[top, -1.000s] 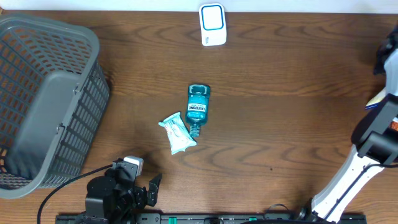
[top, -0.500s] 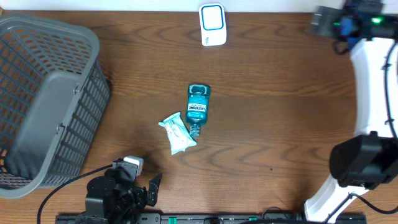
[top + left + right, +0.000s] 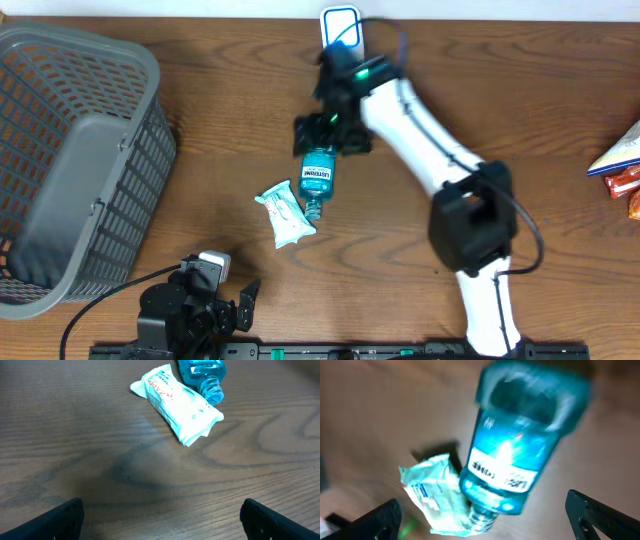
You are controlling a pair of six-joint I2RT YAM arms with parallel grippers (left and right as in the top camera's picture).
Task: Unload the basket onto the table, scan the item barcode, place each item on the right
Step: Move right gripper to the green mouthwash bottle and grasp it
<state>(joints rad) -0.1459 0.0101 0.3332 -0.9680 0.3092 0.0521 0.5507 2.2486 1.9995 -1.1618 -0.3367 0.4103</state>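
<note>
Found mouthwash bottle [image 3: 317, 180] lying flat near the middle of the wooden table [image 3: 500, 100], label up, flat base toward the far edge, cap toward the near edge. Noted cap end against the right side of a white wipes packet [image 3: 287, 213], itself lying at a slant just left of the cap and nearer the front edge. Located right gripper [image 3: 325, 132] directly over the bottle's base end in the overhead view, hiding that end, with the arm reaching in from the near right side. Checked against the right wrist view: fingers [image 3: 380, 520] spread wide at the two lower corners of the frame, bottle filling the space ahead of and between them, nothing pinched. Cannot tell from that blurred picture whether either finger touches the bottle. Located left gripper [image 3: 160, 510] low at the near left edge of the table, jaws likewise spread wide and empty, well apart from the bottle; packet and bottle cap seen ahead of it in the left wrist view. Logged white-and-blue scanner [image 3: 342, 30] at the far edge, just beyond the right gripper, lower part hidden by the wrist. Logged grey slatted basket [image 3: 150, 150] at the left end, well apart from the bottle, and snack packets [image 3: 625, 165] at the right edge.
</note>
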